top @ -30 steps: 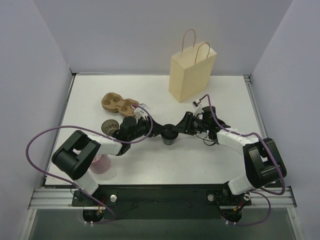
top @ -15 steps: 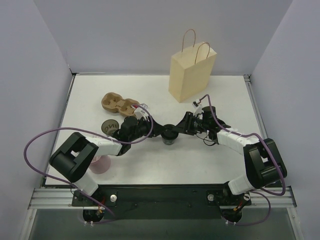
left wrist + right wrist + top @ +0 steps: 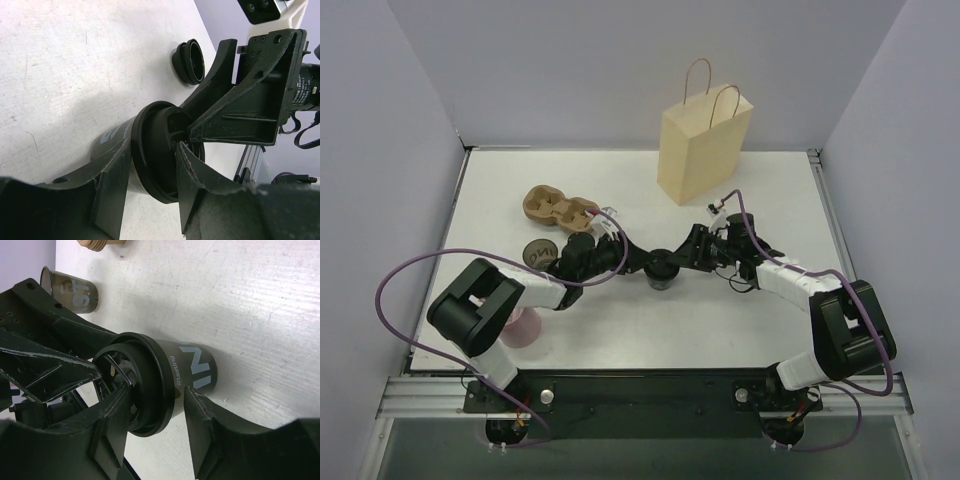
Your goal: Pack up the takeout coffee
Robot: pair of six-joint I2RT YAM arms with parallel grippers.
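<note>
In front of the paper bag (image 3: pixel 703 150), well apart from it on the white table (image 3: pixel 620 335), the takeout coffee (image 3: pixel 662 268) is standing upright with both of your grippers crowding it from opposite sides. The danger is sitting in that double hold. If you are lifting or pulling with one arm while the other is clamping, the small cup is likely to tip, shed its lid (image 3: pixel 145 385) or have its plastic wall crushed. The two sets of fingers, lying close together, may also knock one another. Further on, the bag is standing tall and looking light, so a cup carried in too low is risking a catch on the rim and a toppled bag. Your left gripper (image 3: pixel 152 170), coming in from the bag's left, is standing roughly half open, its fingers (image 3: pixel 112 190) pressing on either side of the lid's rim and holding the cup. Your right gripper (image 3: pixel 157 405), coming in from straight in front of the bag, is straddling the cup at the lid. Whether it is squeezing or merely flanking cannot be told.
</note>
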